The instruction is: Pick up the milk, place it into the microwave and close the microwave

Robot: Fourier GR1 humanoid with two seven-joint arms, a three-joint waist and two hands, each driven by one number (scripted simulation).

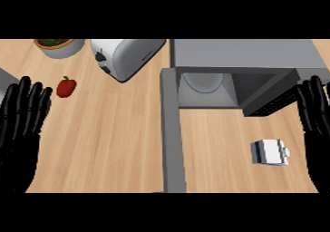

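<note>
Two black hands show at the near edges of the view, and neither holds anything. The left hand (17, 131) stands at the left edge at rest, fingers straight, spread and pointing up. The right hand (320, 122) stands at the right edge in the same posture, fingers straight with nothing between them.

The small white-and-blue milk carton (270, 152) lies on the pale wooden worktop (107, 145) at the near right. It is close to the right hand but not touching it. Whether it lies on its side cannot be settled.

The long grey microwave door (173, 136) stands fully open. It runs from the near edge to the oven's left front corner, between the carton and the left hand. Beyond it sits the grey box-shaped microwave (248, 54), its cavity open, with a pale round turntable (204, 84) visible inside.

At the far left are a small red pepper (66, 86), a silver toaster (124, 56) and a grey pot holding a green plant (58, 45).

Assessment: the first step, the pick, is not yet begun. The next move calls for the right hand to go inward and down onto the carton and curl round its sides. The carton can then be lifted and carried into the cavity. Closing the door comes last, and the left hand looks better placed for that.
</note>
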